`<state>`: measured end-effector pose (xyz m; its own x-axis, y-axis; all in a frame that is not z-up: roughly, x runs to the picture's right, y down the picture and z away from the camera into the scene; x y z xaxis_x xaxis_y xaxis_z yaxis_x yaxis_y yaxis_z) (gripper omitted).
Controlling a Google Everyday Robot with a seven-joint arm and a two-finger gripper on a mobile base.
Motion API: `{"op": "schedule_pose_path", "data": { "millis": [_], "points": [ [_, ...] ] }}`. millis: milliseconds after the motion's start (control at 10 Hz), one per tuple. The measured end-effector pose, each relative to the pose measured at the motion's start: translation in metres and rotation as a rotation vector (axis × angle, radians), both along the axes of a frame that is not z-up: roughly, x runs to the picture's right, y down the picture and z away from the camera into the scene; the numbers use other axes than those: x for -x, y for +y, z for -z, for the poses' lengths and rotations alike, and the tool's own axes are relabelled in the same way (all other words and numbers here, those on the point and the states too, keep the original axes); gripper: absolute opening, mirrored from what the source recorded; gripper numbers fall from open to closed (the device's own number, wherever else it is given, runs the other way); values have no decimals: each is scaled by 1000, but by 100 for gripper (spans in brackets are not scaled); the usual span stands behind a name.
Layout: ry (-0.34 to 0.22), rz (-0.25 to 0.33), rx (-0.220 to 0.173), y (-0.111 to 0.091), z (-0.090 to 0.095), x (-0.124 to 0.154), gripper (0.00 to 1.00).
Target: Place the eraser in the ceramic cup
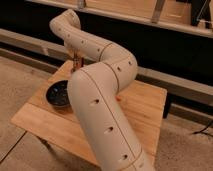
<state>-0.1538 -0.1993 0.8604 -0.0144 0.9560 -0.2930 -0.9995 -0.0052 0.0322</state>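
Across the middle of the scene, a cream-coloured robot arm (102, 95) bends up from the near right, elbows over a pale wooden counter (145, 107) and reaches back toward the far left. Its gripper (76, 61) hangs off the wrist above the counter's far left corner, showing as a thin orange-and-dark shape pointing down; whether it is open or closed, or holding anything, cannot be told from this angle. On the left side of the counter sits a wide dark bowl (57, 94), just beside the arm's thick lower segment, which covers the bowl's right edge. A small orange fleck (118, 98) (too tiny to identify) peeks out at the arm's right edge, on the counter's surface. Neither the eraser nor the ceramic cup can be made out; the arm blocks much of the counter's centre. Behind the counter runs a dark wall (165, 50) topped by a wooden ledge (135, 11), and the floor (20, 75) to the left is speckled grey.
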Motion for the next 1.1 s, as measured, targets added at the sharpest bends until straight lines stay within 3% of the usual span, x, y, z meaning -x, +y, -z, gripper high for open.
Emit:
{"op": "schedule_pose_path", "data": {
  "millis": [200, 700, 1100],
  "points": [
    [0, 0, 0, 0, 0, 0, 27],
    [0, 0, 0, 0, 0, 0, 77],
    [0, 0, 1, 0, -1, 0, 80]
  ]
}}
